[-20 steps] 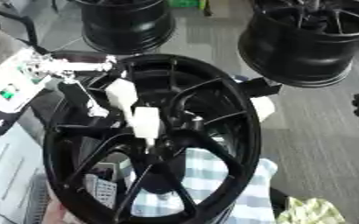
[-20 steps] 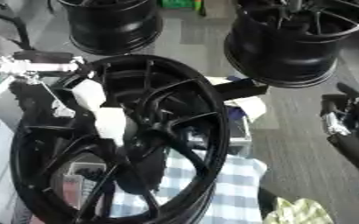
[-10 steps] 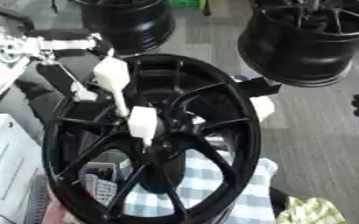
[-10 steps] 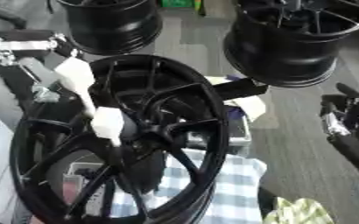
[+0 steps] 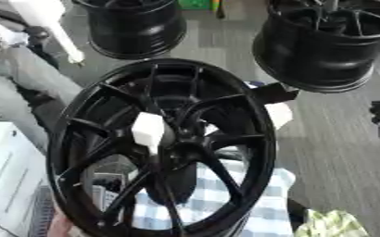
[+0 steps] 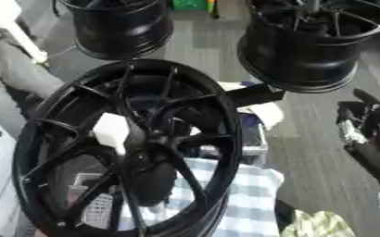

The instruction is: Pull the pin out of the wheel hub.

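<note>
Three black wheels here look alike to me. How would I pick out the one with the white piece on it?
Look for the largest wheel, lying face up in the foreground over a blue-and-white checked cloth. The two other black wheels sit farther back on the grey floor. Only the near one has a white block at its centre hub, where the spokes meet.

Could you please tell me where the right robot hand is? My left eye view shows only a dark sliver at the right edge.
Observer: In the right eye view the right robot hand shows as a black-and-silver shape right of the wheel, over grey floor and apart from the rim.
Operator: Thank you. Is it anywhere near the pin?
Observer: No. In that view it sits below the far wheel at the right side, while the white pin hangs out of the hub at the upper left, with the whole wheel between them.
</note>
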{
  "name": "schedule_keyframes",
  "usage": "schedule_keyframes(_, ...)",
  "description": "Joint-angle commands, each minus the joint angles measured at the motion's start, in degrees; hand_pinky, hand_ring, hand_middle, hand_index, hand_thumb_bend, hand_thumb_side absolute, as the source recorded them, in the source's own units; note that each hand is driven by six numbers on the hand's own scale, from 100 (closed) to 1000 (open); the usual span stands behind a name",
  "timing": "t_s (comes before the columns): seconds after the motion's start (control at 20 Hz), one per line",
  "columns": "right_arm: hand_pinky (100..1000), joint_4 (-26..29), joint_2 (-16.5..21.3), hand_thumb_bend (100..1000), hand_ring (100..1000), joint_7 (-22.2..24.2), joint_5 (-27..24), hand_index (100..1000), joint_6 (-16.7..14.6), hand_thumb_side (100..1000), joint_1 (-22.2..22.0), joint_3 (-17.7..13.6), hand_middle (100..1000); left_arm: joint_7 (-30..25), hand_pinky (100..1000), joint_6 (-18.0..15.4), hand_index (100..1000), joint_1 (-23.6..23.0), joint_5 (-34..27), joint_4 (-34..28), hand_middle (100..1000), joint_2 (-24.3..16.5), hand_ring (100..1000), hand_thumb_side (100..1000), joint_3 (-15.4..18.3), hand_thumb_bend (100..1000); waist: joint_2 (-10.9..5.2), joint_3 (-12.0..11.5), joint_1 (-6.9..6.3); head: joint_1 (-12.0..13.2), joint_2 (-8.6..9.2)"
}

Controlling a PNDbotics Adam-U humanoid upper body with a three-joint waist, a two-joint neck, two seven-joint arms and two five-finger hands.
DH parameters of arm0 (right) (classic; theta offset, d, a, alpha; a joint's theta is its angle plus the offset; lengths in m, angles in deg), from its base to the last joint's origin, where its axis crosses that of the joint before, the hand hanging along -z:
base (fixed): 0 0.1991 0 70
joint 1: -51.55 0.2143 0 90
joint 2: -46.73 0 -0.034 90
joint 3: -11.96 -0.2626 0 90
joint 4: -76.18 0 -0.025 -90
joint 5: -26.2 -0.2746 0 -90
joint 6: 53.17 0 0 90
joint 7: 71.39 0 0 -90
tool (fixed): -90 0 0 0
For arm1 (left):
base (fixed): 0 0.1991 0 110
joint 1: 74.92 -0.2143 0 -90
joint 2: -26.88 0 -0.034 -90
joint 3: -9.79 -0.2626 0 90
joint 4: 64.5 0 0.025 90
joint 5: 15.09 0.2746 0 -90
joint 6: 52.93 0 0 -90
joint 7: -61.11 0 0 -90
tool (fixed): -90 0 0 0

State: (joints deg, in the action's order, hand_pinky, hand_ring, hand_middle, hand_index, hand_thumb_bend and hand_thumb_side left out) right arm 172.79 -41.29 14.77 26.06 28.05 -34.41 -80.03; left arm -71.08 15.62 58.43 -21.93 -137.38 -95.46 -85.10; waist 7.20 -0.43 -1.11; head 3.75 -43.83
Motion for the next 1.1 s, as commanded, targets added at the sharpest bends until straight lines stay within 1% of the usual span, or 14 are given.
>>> schedule_keyframes(0.05, 800, 0.6, 1.5, 100, 812, -0.2, -0.1, 938, 0.0, 463, 0.4, -0.7, 745, 0.6, 655, -1.7, 547, -0.4, -0.4, 4.9, 500, -3.7, 565, 210, 4.8, 253, -0.78, -0.1, 0.13, -0.3, -0.28)
schedule_keyframes(0.15, 800, 0.5, 1.5, 100, 812, -0.3, -0.2, 938, 0.0, 463, 0.4, -0.8, 745, 2.5, 656, -1.1, 548, -2.0, -0.4, 8.7, 502, -4.6, 567, 212, 7.2, 252, -0.75, -0.2, 0.24, -0.4, -0.28)
schedule_keyframes(0.25, 800, 0.5, 1.5, 100, 812, -0.3, -0.2, 938, 0.0, 462, 0.4, -0.8, 745, 4.0, 656, -0.7, 550, -3.5, 0.1, 12.0, 504, -5.3, 569, 213, 8.8, 254, -0.70, -0.4, 0.34, -0.5, -0.28)
schedule_keyframes(0.4, 800, 0.5, 1.4, 100, 812, -0.3, -0.1, 938, -0.1, 462, 0.5, -0.8, 745, 5.7, 661, -0.3, 558, -5.6, 1.8, 16.3, 512, -5.4, 578, 221, 10.2, 256, -0.62, -0.6, 0.52, -0.5, -0.28)
schedule_keyframes(0.5, 800, 0.5, 1.3, 100, 812, -0.2, -0.1, 938, -0.1, 462, 0.6, -0.8, 745, 6.5, 666, 0.0, 577, -7.4, 4.3, 18.3, 526, -5.2, 590, 212, 10.6, 261, -0.55, -0.5, 0.73, -0.4, -0.28)
schedule_keyframes(0.55, 800, 0.5, 1.2, 100, 812, -0.2, -0.1, 938, -0.1, 462, 0.6, -0.8, 745, 6.9, 672, 0.0, 597, -8.3, 5.8, 19.0, 540, -5.1, 603, 237, 10.8, 290, -0.51, -0.4, 0.82, -0.4, -0.28)
schedule_keyframes(0.6, 800, 0.5, 1.2, 100, 812, -0.2, -0.1, 938, -0.1, 462, 0.6, -0.9, 745, 7.6, 686, 0.3, 634, -9.5, 7.4, 19.6, 576, -4.9, 637, 294, 11.1, 344, -0.46, -0.4, 0.91, -0.4, -0.28)
schedule_keyframes(0.65, 800, 0.4, 1.2, 100, 812, -0.2, -0.1, 938, 0.0, 463, 0.6, -0.9, 745, 8.2, 738, 0.7, 738, -10.8, 8.9, 20.2, 708, -4.8, 744, 417, 11.5, 467, -0.40, -0.3, 0.98, -0.4, -0.28)
schedule_keyframes(0.7, 800, 0.4, 1.2, 100, 813, -0.3, -0.1, 938, 0.0, 463, 0.5, -1.0, 745, 8.9, 760, 1.4, 784, -12.1, 10.5, 21.0, 758, -4.6, 773, 474, 11.9, 526, -0.35, -0.3, 1.03, -0.5, -0.28)
schedule_keyframes(0.75, 800, 0.4, 1.2, 100, 813, -0.3, -0.1, 938, 0.0, 464, 0.5, -1.0, 745, 9.7, 809, 2.1, 864, -13.3, 12.1, 21.6, 848, -4.5, 842, 589, 12.3, 659, -0.30, -0.3, 1.05, -0.5, -0.28)
schedule_keyframes(0.8, 800, 0.4, 1.2, 100, 813, -0.3, -0.1, 938, 0.0, 464, 0.6, -1.1, 745, 10.8, 827, 2.9, 886, -14.6, 13.9, 22.5, 879, -4.5, 871, 631, 12.8, 709, -0.26, -0.3, 1.06, -0.5, -0.28)
schedule_keyframes(0.85, 800, 0.4, 1.2, 100, 813, -0.3, -0.1, 938, 0.0, 464, 0.6, -1.1, 745, 12.2, 849, 3.5, 905, -15.6, 15.5, 23.2, 915, -4.3, 907, 660, 13.5, 756, -0.22, -0.4, 1.08, -0.6, -0.28)
schedule_keyframes(0.95, 800, 0.3, 1.1, 100, 813, -0.3, 0.0, 938, 0.0, 464, 0.6, -1.2, 745, 15.1, 866, 4.3, 919, -17.5, 17.4, 24.3, 942, -4.0, 933, 675, 14.9, 796, -0.14, -0.4, 1.11, -0.7, -0.28)
schedule_keyframes(1.1, 800, 0.3, 1.1, 100, 813, -0.4, 0.0, 938, 0.0, 465, 0.5, -1.3, 745, 19.3, 868, 4.6, 922, -20.3, 17.9, 25.2, 949, -3.9, 937, 682, 17.0, 797, -0.03, -0.5, 1.13, -0.7, -0.28)
